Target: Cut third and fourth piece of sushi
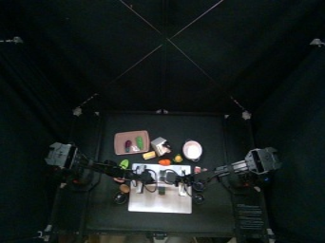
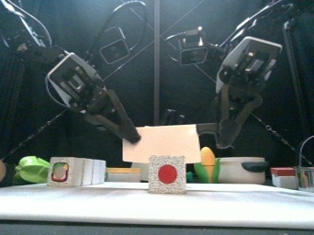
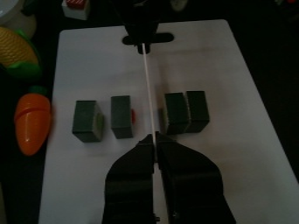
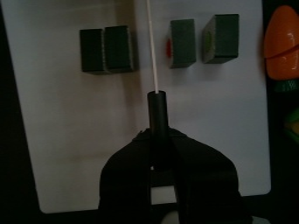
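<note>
Four dark green sushi pieces lie in a row on the white cutting board (image 3: 82,70), as a touching pair (image 3: 103,118) and two separate pieces, with a gap between. A white knife (image 3: 145,79) stands edge-on over that gap, and a red filling (image 3: 136,114) shows beside it. My left gripper (image 3: 152,140) is shut on the blade end. My right gripper (image 4: 155,131) is shut on the black handle (image 4: 156,105). In the front view the blade (image 2: 166,142) hangs between both arms, behind a sushi piece (image 2: 168,174). Whether it touches the board is unclear.
A carrot (image 3: 31,122) and a corn cob (image 3: 14,48) lie off one end of the board. Behind the board stand a pink plate (image 1: 131,142) and a white bowl (image 1: 192,149). A pot (image 2: 241,170) sits at the right in the front view.
</note>
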Controlling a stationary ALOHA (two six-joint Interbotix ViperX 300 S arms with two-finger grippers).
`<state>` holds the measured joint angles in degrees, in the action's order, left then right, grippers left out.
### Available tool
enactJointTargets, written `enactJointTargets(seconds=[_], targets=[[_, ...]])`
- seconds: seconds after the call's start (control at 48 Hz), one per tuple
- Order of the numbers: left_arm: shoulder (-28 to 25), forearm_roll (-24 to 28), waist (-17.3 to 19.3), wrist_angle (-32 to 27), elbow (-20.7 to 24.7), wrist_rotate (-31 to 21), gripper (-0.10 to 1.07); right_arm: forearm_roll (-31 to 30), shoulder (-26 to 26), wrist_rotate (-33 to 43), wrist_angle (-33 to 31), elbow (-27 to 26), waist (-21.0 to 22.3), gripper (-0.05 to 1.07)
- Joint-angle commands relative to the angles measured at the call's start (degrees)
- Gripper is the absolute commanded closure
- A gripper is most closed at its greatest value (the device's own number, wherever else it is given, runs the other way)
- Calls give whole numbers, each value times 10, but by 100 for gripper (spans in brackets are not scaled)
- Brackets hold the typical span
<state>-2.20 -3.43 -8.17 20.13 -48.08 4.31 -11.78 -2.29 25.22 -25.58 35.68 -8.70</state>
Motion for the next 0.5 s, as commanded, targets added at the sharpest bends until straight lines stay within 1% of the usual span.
enactJointTargets(seconds=[0.0,0.167,0.333,0.479], targets=[[18,5,-4,29,12,1,62,-4,-31,0,11,-12,-2,72],[23,5,-15,45,5,1,62,-4,-43,0,19,-3,-11,72],[32,4,-25,70,-8,-2,62,-3,-54,0,54,11,-13,72],[31,4,-32,75,-13,-4,62,-1,-57,0,85,21,-18,72]])
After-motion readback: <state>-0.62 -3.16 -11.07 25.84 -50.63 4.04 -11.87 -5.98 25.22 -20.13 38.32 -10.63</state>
